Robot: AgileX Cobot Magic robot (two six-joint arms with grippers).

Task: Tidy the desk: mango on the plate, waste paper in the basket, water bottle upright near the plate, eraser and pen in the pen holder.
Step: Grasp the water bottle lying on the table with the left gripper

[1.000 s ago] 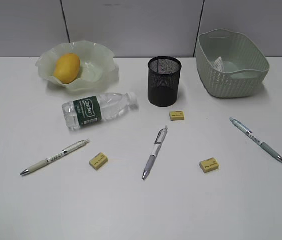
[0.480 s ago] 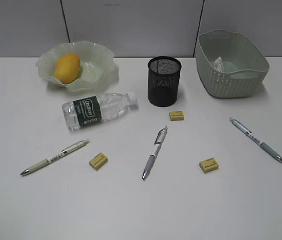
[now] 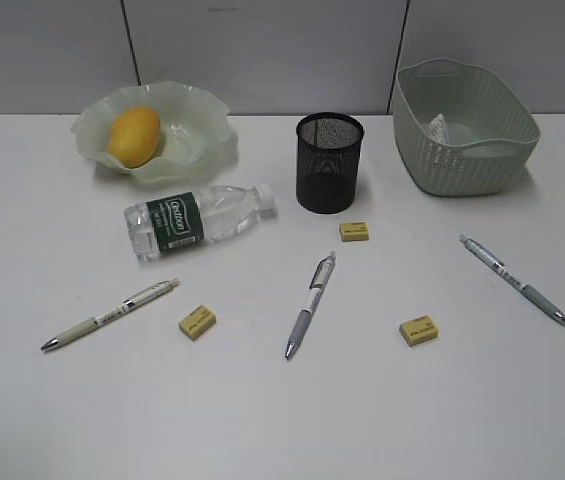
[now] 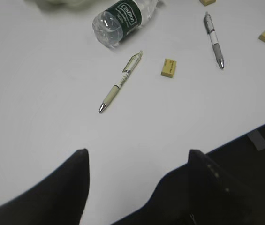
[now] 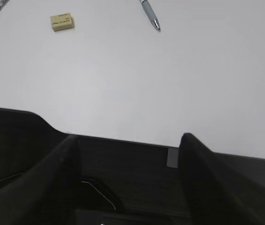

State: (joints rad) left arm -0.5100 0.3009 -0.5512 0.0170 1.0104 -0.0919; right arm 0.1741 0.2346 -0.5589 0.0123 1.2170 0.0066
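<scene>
You have: mango (image 3: 133,136) in plate (image 3: 207,150) | waste paper (image 3: 440,127) in basket (image 3: 442,165) | water bottle (image 3: 195,219) on its side, just before plate | pen holder (image 3: 328,162) upright on desk (image 3: 282,400); three pens, three erasers loose | left gripper (image 4: 137,157), right gripper (image 5: 127,140): fingers spread, empty, at desk's near edge.
</scene>
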